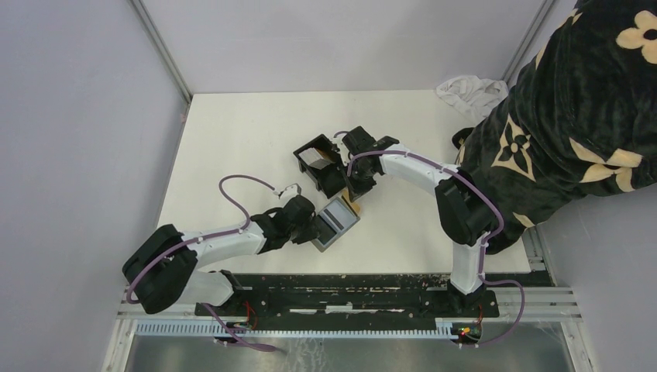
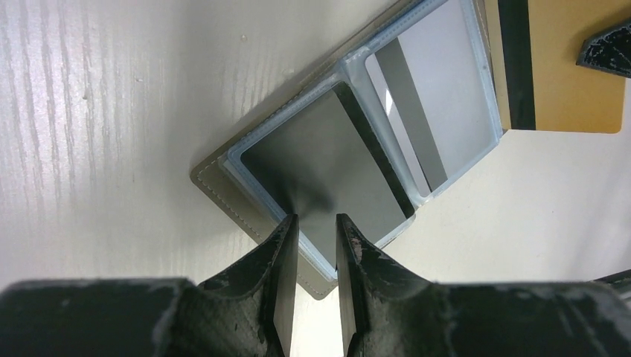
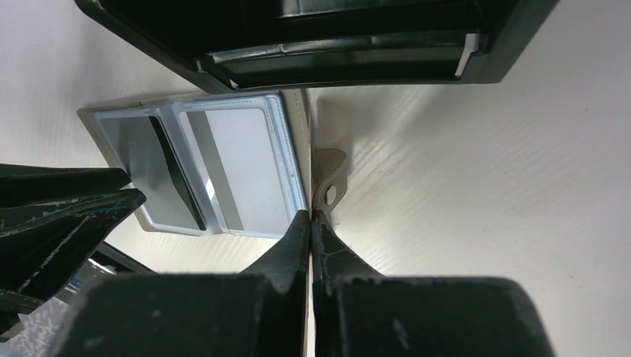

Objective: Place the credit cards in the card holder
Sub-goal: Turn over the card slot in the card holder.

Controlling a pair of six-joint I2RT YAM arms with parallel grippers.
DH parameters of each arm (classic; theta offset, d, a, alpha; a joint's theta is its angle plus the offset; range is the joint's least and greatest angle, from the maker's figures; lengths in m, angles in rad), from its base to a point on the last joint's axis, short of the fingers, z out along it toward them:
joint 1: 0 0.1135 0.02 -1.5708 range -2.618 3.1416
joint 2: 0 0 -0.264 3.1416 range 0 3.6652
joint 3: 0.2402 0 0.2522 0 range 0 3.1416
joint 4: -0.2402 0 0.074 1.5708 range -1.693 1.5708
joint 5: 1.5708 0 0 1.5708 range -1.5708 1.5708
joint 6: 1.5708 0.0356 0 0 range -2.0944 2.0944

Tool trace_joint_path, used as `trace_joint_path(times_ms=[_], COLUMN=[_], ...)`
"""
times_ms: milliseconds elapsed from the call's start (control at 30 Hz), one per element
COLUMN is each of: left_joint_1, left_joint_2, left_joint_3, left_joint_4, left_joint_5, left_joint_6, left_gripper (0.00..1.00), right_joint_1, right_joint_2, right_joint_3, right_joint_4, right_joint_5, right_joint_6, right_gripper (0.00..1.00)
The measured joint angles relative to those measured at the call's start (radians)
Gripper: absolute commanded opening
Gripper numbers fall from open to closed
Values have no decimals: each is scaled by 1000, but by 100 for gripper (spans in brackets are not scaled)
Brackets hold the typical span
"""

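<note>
The black card holder [image 1: 299, 156] [image 3: 149, 33] stands mid-table. In front of it lies an open grey-beige wallet [image 1: 328, 242] [image 2: 216, 178] [image 3: 89, 115] with clear pockets. These hold a dark silver-grey card [image 2: 327, 171] [image 3: 141, 160] and a paler one [image 2: 439, 97] [image 3: 238, 149]. My left gripper [image 1: 316, 229] [image 2: 317, 219] is open a narrow gap over the wallet's near corner. My right gripper [image 1: 355, 192] [image 3: 311, 214] is shut on a tan-gold card [image 2: 573, 82] [image 1: 352, 206] with a black stripe. That card stands on edge at the wallet's far side.
A person in a black robe with beige flowers [image 1: 573, 116] leans over the table's right side. A white cloth [image 1: 469, 91] lies at the back right. Grey walls enclose the table. A small tab with a hole [image 3: 330, 190] lies beside my right fingertips.
</note>
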Motion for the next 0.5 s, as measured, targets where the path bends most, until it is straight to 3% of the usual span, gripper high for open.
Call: trace_joint_path(times_ms=[500], left_joint_1=[0], left_joint_2=[27], left_joint_3=[25], left_joint_4=[-14], left_joint_5=[-1], left_joint_6=[1], left_gripper=[31], right_joint_1=[-15], right_joint_2=[-32], right_joint_3=[-56], right_joint_4=[34], right_joint_5=[-17], right_joint_6=[8], right_gripper=[1])
